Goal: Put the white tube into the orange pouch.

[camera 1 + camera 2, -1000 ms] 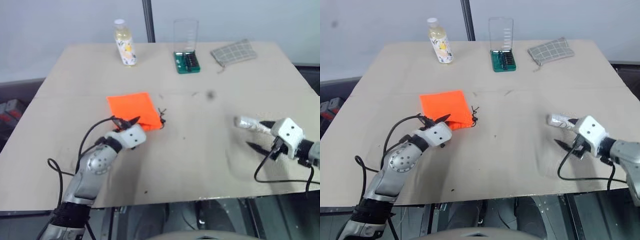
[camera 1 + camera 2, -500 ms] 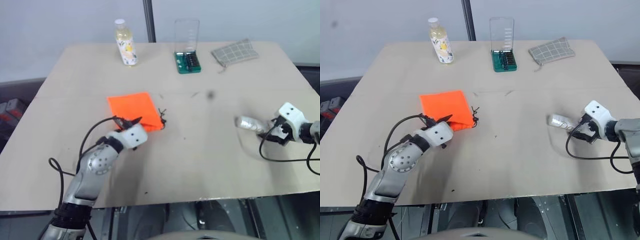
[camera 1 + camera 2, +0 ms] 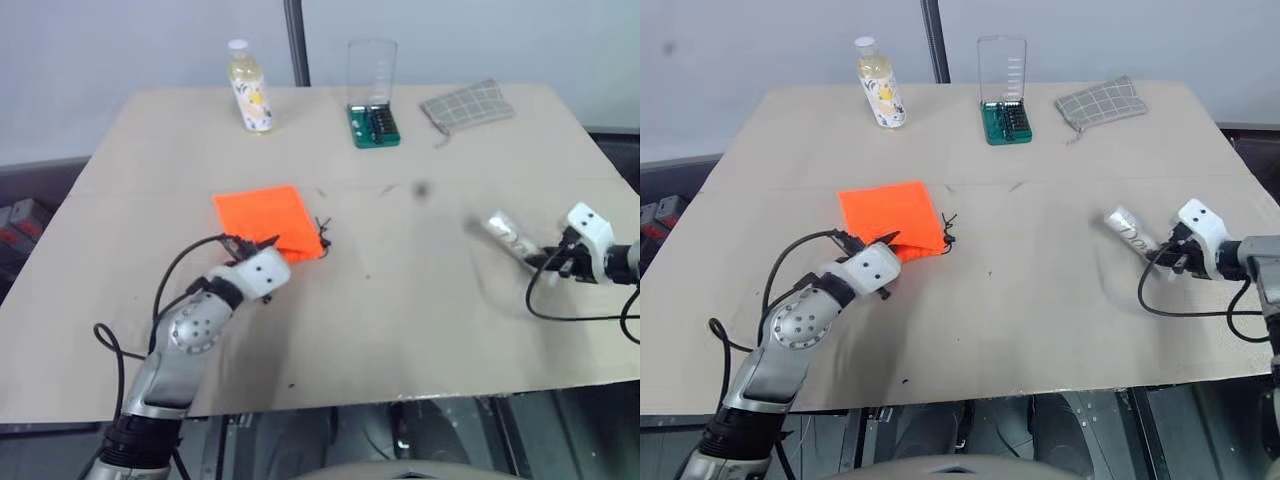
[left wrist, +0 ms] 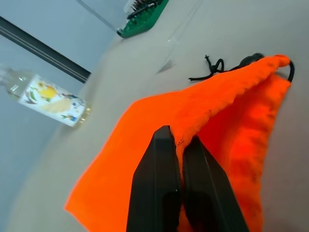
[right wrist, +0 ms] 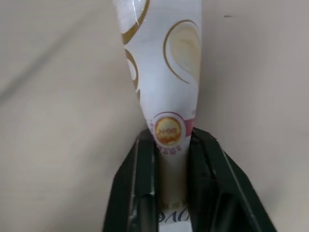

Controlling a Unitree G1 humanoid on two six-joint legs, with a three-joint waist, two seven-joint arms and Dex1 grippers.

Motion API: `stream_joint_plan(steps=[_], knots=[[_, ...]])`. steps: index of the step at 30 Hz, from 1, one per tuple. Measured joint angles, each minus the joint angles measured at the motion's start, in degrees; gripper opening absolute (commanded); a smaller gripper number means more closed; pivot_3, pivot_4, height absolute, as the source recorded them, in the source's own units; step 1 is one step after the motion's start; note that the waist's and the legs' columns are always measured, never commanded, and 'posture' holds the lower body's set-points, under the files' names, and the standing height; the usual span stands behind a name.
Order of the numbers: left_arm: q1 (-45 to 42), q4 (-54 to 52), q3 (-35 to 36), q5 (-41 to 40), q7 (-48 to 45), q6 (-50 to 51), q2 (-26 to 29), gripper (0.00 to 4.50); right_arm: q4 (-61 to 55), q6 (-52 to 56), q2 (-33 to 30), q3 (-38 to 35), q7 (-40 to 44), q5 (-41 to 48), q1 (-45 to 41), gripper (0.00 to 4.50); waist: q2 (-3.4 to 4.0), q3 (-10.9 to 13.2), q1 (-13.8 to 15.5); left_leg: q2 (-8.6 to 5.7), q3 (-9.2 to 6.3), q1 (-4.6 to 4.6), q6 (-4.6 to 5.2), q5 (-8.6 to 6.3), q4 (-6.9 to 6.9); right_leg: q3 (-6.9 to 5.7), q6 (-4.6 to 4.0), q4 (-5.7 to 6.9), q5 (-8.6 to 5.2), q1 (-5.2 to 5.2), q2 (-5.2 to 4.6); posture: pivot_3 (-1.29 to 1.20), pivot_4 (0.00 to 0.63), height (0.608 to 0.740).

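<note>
White tube [image 5: 161, 82] in right fingers [image 5: 137, 193], orange pouch [image 4: 212, 125] pinched

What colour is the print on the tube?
Gold-brown curves on the white tube, plus a small pinkish round mark; clearest in the right wrist view.

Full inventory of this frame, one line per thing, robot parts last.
white tube: 1, white with brownish print, right side of the table, clamped at one end by the right end effector
orange pouch: 1, bright orange with dark drawstring, centre-left of the table, its edge pinched by the left end effector
bottle: 1, yellowish with white cap, upright, far left
bit set: 1, green base with clear lid standing open, far centre
checked pouch: 1, grey, far right
table: 1, beige
left end effector: 1, black fingers, shut on the pouch fabric
right end effector: 1, black fingers, shut on the tube
</note>
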Motion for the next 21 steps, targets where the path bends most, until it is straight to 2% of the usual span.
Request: stream_joint_plan(steps=[4, 7, 10, 17, 21], knots=[[-1.98, -1.8, 0.11, -5.23, -2.2, 4.96, -3.61, 0.0, -15.61, 8.0, 1.81, 0.6, 1.16, 4.91, 4.07, 0.88, 0.04, 0.02, -0.34, 0.01, -0.15, -0.02, 0.0, 0.0, 0.0, 0.02, 0.01, 0.05, 0.0, -0.04, 0.01, 0.0, 0.15, 0.74], [-4.77, -2.45, -0.02, -7.64, -2.55, 8.51, -6.19, 0.0, -28.86, 17.43, 5.3, 2.0, -1.4, 9.29, 4.03, 0.88, 0.07, 0.03, -0.53, -0.01, -0.26, -0.04, 0.0, 0.0, 0.02, -0.01, 0.02, 0.07, 0.0, -0.05, 0.03, 0.0, 0.15, 0.74], [-6.45, -3.64, -1.37, -9.76, -2.91, 11.64, -8.58, 0.0, -40.01, 28.93, 9.07, 7.72, -5.27, 12.72, 1.88, 0.88, 0.06, 0.03, -0.51, -0.05, -0.32, -0.1, 0.0, 0.0, 0.02, -0.06, 0.02, 0.03, 0.0, -0.06, 0.01, 0.0, 0.15, 0.74], [-7.67, -7.42, -3.04, -13.67, -5.13, 16.75, -9.96, 0.0, -41.41, 39.15, 17.24, 16.52, -12.71, 12.89, -5.64, 0.88, 0.05, 0.04, -0.44, -0.2, -0.4, -0.15, -0.02, 0.01, 0.03, -0.09, 0.01, 0.01, 0.0, -0.11, -0.06, 0.0, 0.15, 0.74], [-7.54, -11.67, -3.48, -17.34, -6.87, 20.38, -10.16, 0.0, -38.98, 40.38, 19.9, 20.77, -14.94, 12.03, -10.23, 0.88, 0.05, 0.03, -0.5, -0.21, -0.49, -0.2, -0.02, 0.01, 0.02, -0.17, 0.01, 0.02, 0.0, -0.15, -0.05, 0.0, 0.15, 0.74]])
